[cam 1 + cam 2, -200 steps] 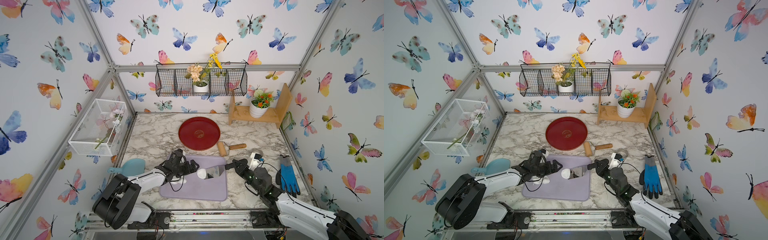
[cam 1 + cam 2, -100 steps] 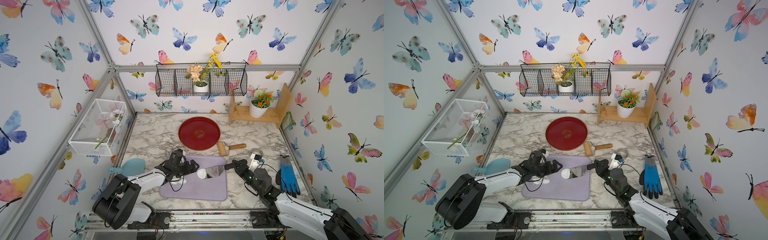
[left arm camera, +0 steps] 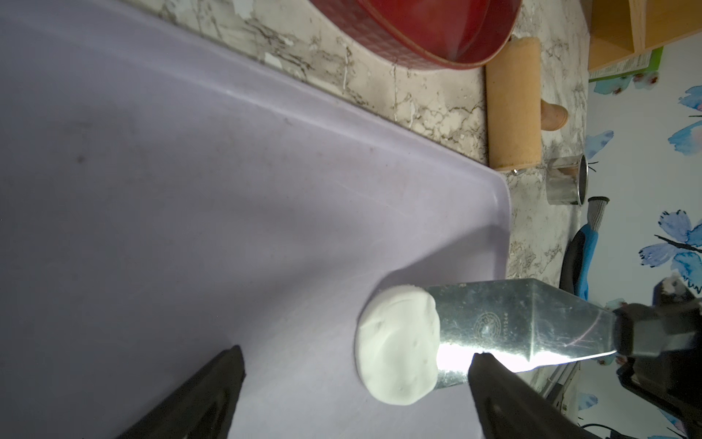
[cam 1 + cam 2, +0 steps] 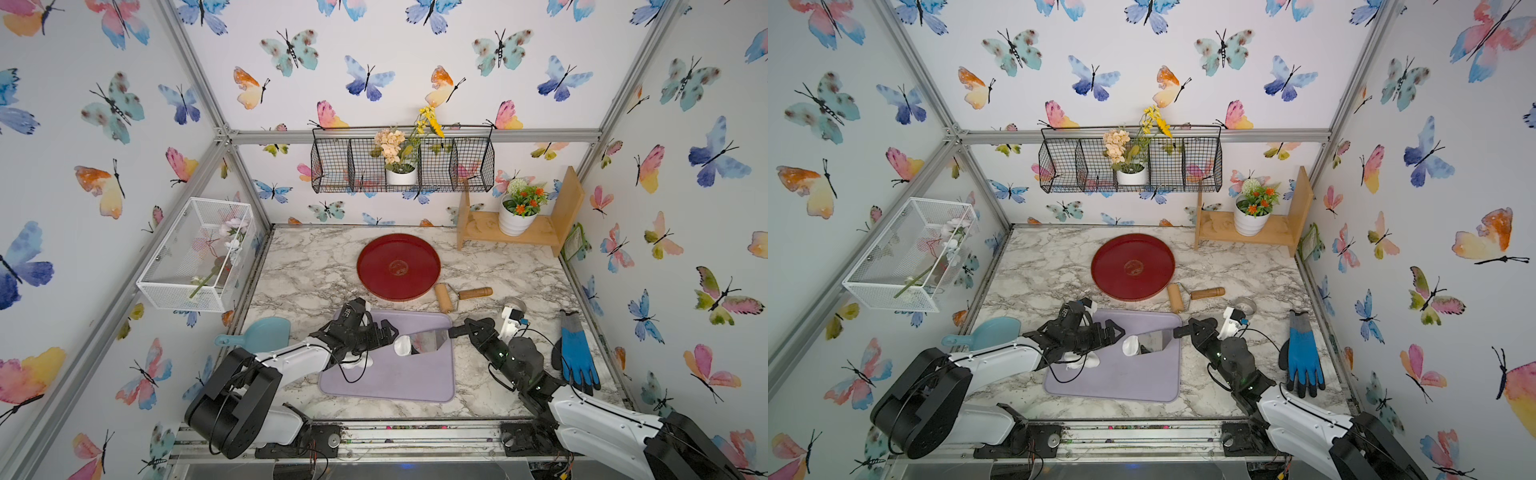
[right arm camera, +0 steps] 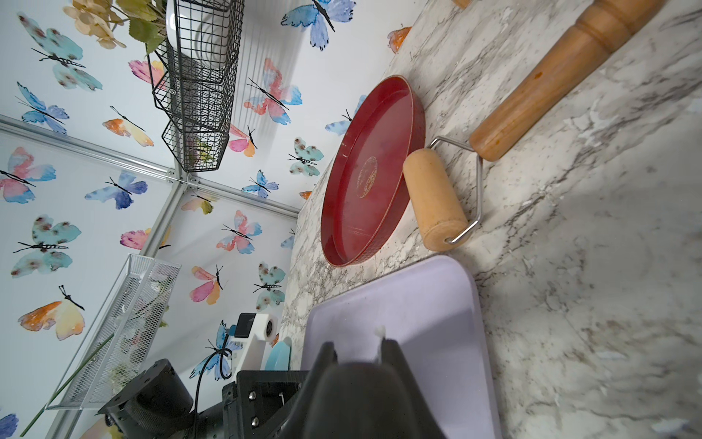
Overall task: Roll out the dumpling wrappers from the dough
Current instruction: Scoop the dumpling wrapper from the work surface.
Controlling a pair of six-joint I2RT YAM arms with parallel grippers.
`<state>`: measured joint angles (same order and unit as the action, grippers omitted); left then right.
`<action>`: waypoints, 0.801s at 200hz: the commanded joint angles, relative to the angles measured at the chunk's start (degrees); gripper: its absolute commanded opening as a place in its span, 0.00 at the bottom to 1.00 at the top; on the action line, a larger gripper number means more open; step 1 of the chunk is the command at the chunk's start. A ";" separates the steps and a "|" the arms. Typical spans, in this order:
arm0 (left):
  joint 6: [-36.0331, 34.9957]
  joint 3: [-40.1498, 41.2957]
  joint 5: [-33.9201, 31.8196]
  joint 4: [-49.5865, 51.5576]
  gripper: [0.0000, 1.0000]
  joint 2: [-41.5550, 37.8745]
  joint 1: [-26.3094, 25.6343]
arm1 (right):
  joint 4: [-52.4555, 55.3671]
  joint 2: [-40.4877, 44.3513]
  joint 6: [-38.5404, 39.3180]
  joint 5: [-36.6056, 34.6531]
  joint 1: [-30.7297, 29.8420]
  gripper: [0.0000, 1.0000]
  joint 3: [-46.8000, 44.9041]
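Observation:
A small round white dumpling wrapper (image 4: 402, 345) (image 3: 397, 349) lies on the purple mat (image 4: 395, 382). A metal scraper's blade (image 4: 430, 340) (image 3: 513, 323) touches its edge. My right gripper (image 4: 463, 330) (image 5: 359, 344) is shut on the scraper's black handle. My left gripper (image 4: 384, 338) (image 3: 357, 351) is open just beside the wrapper, one finger on each side and not touching it. The dough (image 4: 360, 362) (image 4: 1090, 360), an irregular white mass, lies on the mat, partly hidden under my left arm.
The red tray (image 4: 398, 266) sits behind the mat, the wooden roller (image 4: 444, 298) at its right. A metal ring cutter (image 4: 515, 302) and a blue glove (image 4: 575, 353) lie at the right, a blue scoop (image 4: 262, 332) at the left, a wooden shelf (image 4: 519, 232) at the back right.

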<state>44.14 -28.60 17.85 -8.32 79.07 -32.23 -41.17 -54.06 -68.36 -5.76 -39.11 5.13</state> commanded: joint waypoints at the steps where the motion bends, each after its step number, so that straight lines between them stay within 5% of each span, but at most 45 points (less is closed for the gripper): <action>1: 0.02 1.18 -1.45 6.27 0.99 0.97 0.32 | -3.72 -0.17 -0.92 1.49 -0.39 0.03 1.64; 160: -1.53 -1.91 0.54 8.66 0.99 -6.31 0.32 | 4.43 3.56 2.53 -0.66 -0.35 0.02 1.09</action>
<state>44.03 -29.06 17.87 -2.26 75.46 -32.23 -35.35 -50.98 -66.78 -5.82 -39.11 5.32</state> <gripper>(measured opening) 0.986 0.200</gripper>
